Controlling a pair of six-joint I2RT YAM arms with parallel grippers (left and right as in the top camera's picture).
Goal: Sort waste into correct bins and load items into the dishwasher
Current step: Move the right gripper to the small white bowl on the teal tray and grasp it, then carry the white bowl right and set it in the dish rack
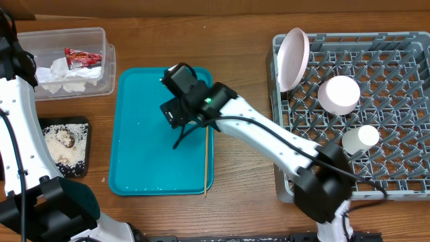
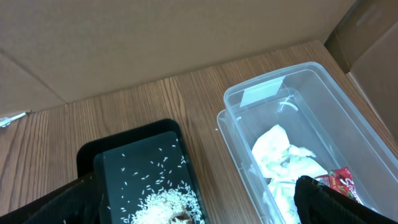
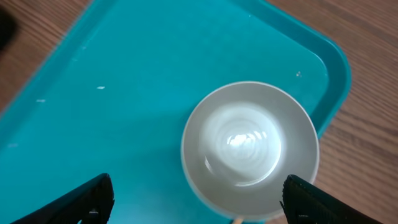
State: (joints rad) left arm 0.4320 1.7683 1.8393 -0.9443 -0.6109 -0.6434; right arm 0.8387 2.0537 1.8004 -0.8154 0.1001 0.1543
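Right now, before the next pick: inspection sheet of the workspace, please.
Surface: brown wooden table; teal plastic serving tray at centre.
Job's things: grey-white round bowl upright on the teal tray; pale pink round plate on edge, smaller white round plate and small white cup in the grey plastic dish rack; crumpled white paper napkin and shiny red wrapper in the clear plastic tub; white rice grains in the shallow black tray.
Clutter: thin wooden stick along the teal tray's right edge.
End effectors: left end effector open, facing black tray and tub; right end effector open over the bowl.
Cables: black cable along the right arm.
Surroundings: brown cardboard behind the table.
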